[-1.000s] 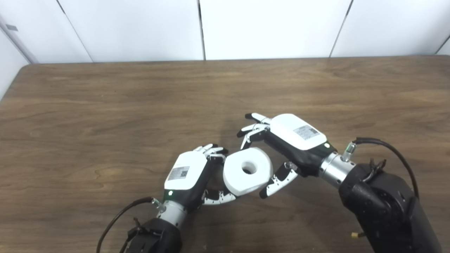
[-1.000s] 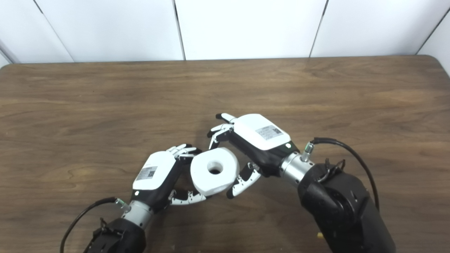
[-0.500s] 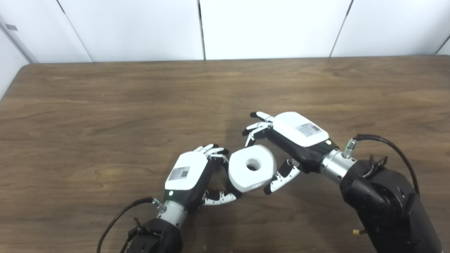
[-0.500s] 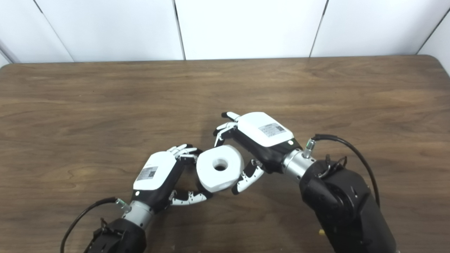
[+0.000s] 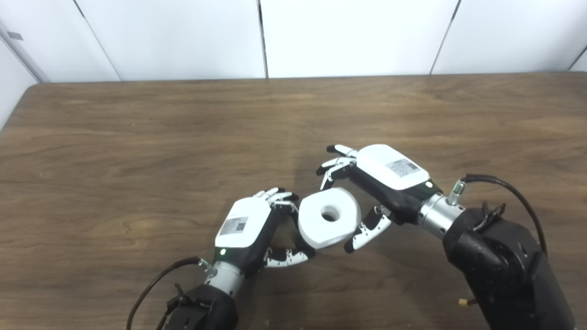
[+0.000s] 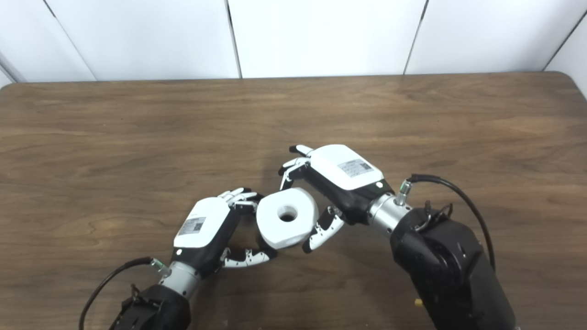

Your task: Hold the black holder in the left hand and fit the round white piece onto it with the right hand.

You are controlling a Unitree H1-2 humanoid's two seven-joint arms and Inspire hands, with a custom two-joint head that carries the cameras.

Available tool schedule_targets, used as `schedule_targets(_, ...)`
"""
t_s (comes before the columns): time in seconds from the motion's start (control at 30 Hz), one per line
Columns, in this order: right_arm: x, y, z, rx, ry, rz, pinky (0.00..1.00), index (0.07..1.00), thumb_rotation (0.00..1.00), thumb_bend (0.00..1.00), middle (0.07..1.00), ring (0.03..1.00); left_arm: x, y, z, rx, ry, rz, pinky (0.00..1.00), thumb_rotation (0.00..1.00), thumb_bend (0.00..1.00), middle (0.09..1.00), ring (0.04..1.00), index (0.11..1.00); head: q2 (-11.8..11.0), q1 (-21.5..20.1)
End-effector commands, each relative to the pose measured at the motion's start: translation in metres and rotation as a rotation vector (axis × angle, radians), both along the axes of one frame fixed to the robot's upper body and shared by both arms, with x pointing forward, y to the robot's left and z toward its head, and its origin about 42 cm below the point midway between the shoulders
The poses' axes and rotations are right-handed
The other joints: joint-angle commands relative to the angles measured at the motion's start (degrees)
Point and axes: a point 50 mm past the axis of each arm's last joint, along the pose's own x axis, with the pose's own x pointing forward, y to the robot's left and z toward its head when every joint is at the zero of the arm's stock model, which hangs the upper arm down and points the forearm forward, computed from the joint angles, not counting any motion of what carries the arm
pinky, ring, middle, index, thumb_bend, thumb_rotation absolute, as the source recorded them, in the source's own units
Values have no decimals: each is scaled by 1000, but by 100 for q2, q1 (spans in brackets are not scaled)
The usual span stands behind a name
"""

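The round white piece (image 5: 315, 229), thick with a hole in its middle, sits tilted between my two hands just above the wooden table (image 5: 137, 137). On its left, my left hand (image 5: 243, 227) is curled with fingers and thumb closed behind and under the piece. The black holder is almost wholly hidden there by the piece and the dark fingers. My right hand (image 5: 385, 172) reaches in from the right. Its fingers (image 5: 331, 173) lie beyond the piece's far edge and its thumb (image 5: 367, 230) lies against the near right edge. One finger stays stretched out.
The table's far edge meets a white panelled wall (image 5: 348, 36), and its rounded left corner (image 5: 34, 89) is in view. Black cables loop off the left wrist (image 5: 151, 284) and the right wrist (image 5: 509, 190).
The white piece and my right hand have shifted slightly right and away, and the piece now sits a bit flatter. The left hand has barely moved.
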Motion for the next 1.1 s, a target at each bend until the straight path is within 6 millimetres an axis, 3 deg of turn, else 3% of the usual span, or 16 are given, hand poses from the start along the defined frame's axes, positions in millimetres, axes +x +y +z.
schedule_targets(0.0, 4, 0, 13, -6, -51, 9, 846, 530, 206, 703, 816, 967, -11, -1, -19, 17, 143, -29, 881, 45, 509, 828, 903, 491, 0, 6)
schedule_targets(0.1, 4, -1, 15, -32, -33, 10, 865, 590, 312, 897, 829, 978, -11, -1, -19, 16, 141, -31, 882, 44, 509, 828, 903, 491, 5, 13)
schedule_targets(0.3, 3, -3, 17, -76, 14, 3, 923, 650, 429, 986, 867, 1000, -11, -2, -19, 17, 140, -31, 882, 45, 509, 826, 902, 491, 8, 13)
schedule_targets(0.47, 3, -2, 18, -100, 34, -5, 994, 699, 442, 1000, 908, 1000, -10, -3, -20, 14, 150, -30, 889, 45, 509, 829, 907, 491, 8, 22)
schedule_targets(1.07, 4, -2, 18, -127, 40, -20, 1000, 758, 486, 1000, 933, 1000, -10, -3, -21, 17, 153, -31, 887, 44, 509, 827, 906, 491, -15, 22)
